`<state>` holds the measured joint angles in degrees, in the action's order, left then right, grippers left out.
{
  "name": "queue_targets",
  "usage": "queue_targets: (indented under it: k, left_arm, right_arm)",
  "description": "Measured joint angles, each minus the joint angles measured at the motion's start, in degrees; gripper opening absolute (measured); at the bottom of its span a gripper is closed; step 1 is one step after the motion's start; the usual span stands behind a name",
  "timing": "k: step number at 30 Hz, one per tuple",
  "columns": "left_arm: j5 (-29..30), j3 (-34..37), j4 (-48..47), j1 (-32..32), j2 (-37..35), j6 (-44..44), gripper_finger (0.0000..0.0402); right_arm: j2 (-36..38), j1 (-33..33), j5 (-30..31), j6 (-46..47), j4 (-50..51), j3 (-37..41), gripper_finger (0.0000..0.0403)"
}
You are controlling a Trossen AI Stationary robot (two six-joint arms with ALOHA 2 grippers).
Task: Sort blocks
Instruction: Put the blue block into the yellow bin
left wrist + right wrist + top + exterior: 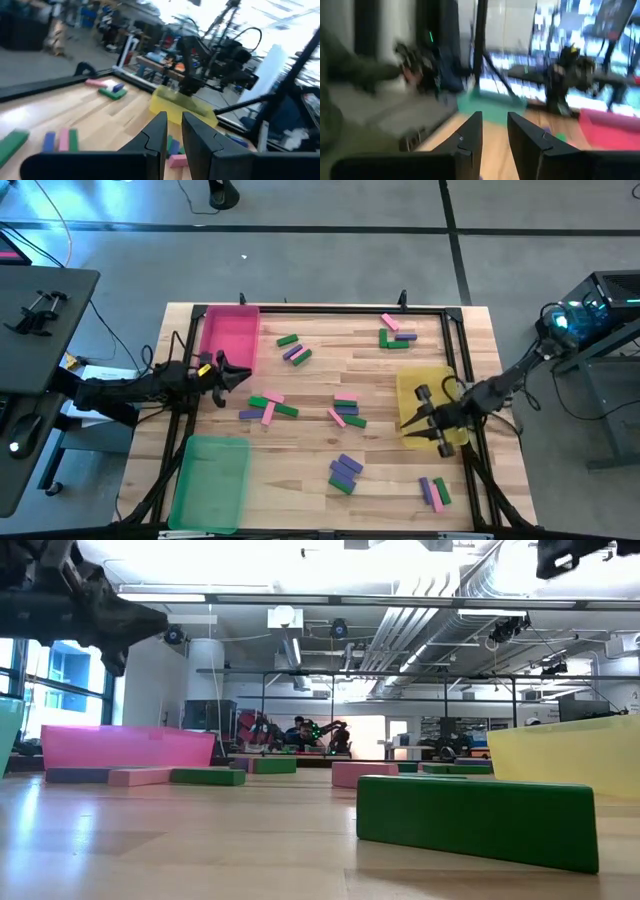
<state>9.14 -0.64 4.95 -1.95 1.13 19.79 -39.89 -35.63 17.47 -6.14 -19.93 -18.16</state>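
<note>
Green, pink and purple blocks lie flat in small clusters on the wooden table: far middle (292,350), far right (397,332), centre (268,408) (345,411), and near right (345,472) (435,492). One green block (478,817) lies large in the right foreground of the low view. My left gripper (245,377) (174,117) hovers level beside the pink tray (230,335), its fingers a narrow gap apart with nothing between. My right gripper (408,427) (495,116) hovers over the yellow tray (428,385) at its near-left corner, also narrowly open and holding nothing.
A green tray (210,480) sits at the near left corner. A black frame rail (330,308) runs around the table edges, with uprights at the corners. A dark desk (40,330) stands left of the table and equipment (600,310) to its right.
</note>
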Motion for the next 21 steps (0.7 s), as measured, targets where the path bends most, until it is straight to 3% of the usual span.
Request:
queue_targets:
  k: [5,8,16,21]
  left_arm:
    - [-1.1,0.01,3.56,3.12,-0.02,-6.49,0.0042]
    - [-1.02,0.01,4.56,4.97,-0.01,-10.56,0.0035]
    - [0.52,0.02,4.79,9.64,1.98,-15.65,0.0014]
    - [4.36,0.01,7.7,13.34,6.49,-18.39,0.0007]
  right_arm:
    - [-11.62,-0.59,7.27,10.69,15.67,-13.87,0.0084]
    - [-17.25,0.74,8.16,17.29,25.45,-21.82,0.0107]
    - [-30.69,-0.26,0.47,42.99,59.86,-44.19,0.0207]
    - [-38.29,-5.24,-7.13,63.59,71.68,-48.18,0.0225]
